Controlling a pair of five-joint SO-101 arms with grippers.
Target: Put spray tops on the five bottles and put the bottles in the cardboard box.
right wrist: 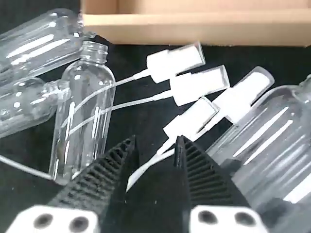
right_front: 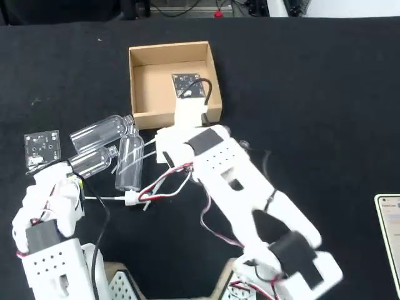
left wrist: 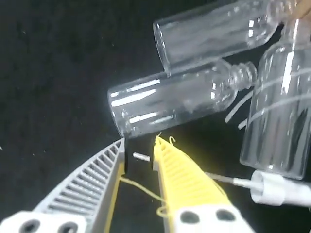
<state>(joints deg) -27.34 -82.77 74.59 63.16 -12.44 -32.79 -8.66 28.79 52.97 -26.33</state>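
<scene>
Three clear open bottles lie together on the black table: one (left wrist: 214,34), one (left wrist: 180,99) and one (left wrist: 277,111). My left gripper (left wrist: 141,153) stands open just short of the middle bottle's base, with the thin tube end of a white spray top (left wrist: 272,187) between its fingertips. Several white spray tops (right wrist: 199,85) lie in a bunch beside another clear bottle (right wrist: 262,141). My right gripper (right wrist: 155,145) is open over their dip tubes, and one tube runs between its fingers. The cardboard box (right_front: 169,81) is just beyond, with nothing visible on its bare floor.
The right arm (right_front: 237,181) stretches across the table's middle and hides the bunch of spray tops in the high view. The left arm (right_front: 50,219) stands at the near left. A white object (right_front: 390,231) lies at the right edge.
</scene>
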